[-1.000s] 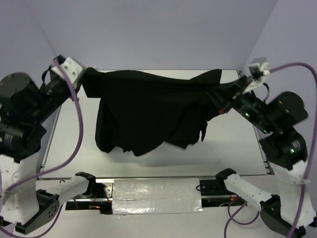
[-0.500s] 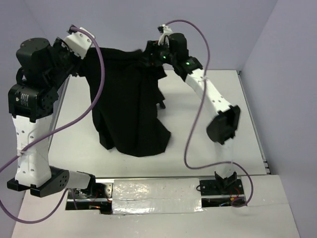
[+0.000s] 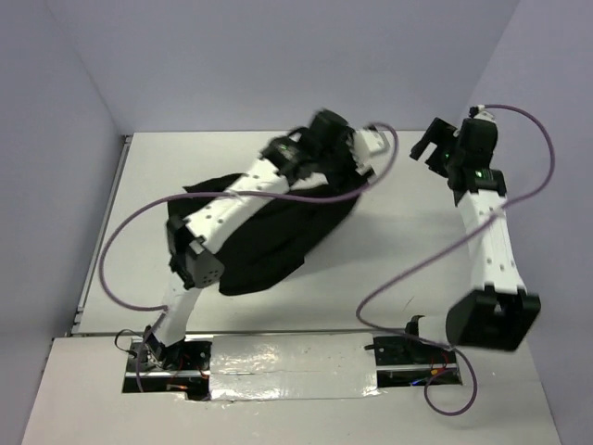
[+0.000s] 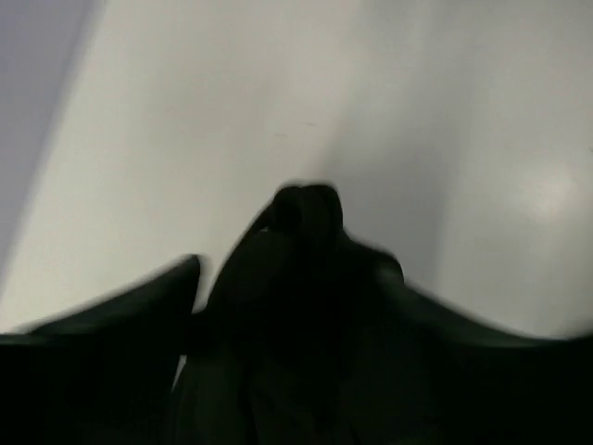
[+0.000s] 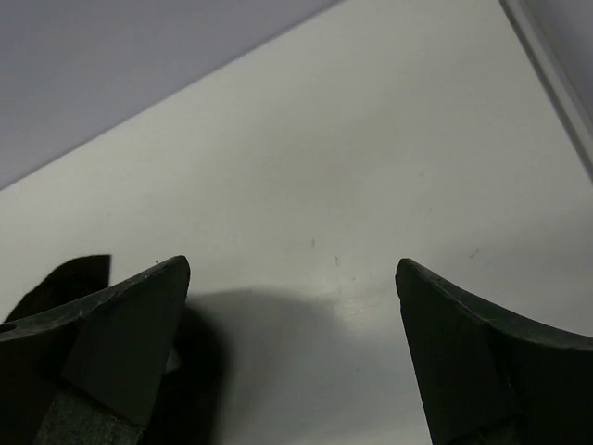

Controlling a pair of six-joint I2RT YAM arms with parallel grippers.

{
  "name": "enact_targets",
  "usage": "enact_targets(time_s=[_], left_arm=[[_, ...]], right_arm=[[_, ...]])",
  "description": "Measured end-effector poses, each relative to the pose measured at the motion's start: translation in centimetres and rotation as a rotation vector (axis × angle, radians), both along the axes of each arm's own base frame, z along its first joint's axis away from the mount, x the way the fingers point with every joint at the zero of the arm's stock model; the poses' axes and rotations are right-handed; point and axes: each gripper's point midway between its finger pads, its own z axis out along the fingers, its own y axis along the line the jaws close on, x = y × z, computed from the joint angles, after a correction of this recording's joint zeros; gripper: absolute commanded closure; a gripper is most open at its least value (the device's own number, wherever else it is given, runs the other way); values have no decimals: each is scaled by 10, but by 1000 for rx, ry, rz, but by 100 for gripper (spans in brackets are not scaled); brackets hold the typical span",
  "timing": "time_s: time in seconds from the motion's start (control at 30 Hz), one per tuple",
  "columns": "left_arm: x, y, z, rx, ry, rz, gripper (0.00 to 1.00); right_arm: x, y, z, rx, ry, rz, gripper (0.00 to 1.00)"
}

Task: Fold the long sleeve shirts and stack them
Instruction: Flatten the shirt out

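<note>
so the black shirt (image 3: 278, 236) is a limp, light heap left of the counter (image 3: 408, 241) middle, I'd pinch it at the shoulder edges, right pincer (image 3: 432, 150) spread wide on nothing, left pincer (image 3: 357, 165) too blurry to tell

Your white table (image 3: 417, 269) sits within lilac walls (image 3: 232, 65). A metal rail (image 3: 97, 241) runs along its left edge; a silvery strip (image 3: 287, 357) lies at the near edge.

Shirt (image 3: 278, 243) dropped from stretched hold onto table (image 3: 417, 260); right gripper (image 5: 292, 278) jaws sprung wide, swung away right.
</note>
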Motion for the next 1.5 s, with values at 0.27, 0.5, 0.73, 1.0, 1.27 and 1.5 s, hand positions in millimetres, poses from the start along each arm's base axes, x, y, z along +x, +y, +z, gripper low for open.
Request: enact_targets(time_s=[0.27,0.5,0.73,1.0,1.27,1.5], left_arm=[[-37,-40,-52,10,138,-89,1],[32,246,31,-56,-28,482,14],[-4,368,-124,160,223,709,7],[-58,376,-246,318,469,618,2],[51,368,-238,236,311,659,1],[98,355,-268,331,246,670,28]], right_arm=[[-59,20,67,-47,-211,75,7],[-92,156,-38,48,-16,434,34],[-114,194,-123,89,182,486,4],[-107,172,-200,-13,371,358,13],[-90,153,-253,-30,512,328,100],[46,124,-193,-116,335,291,100]])
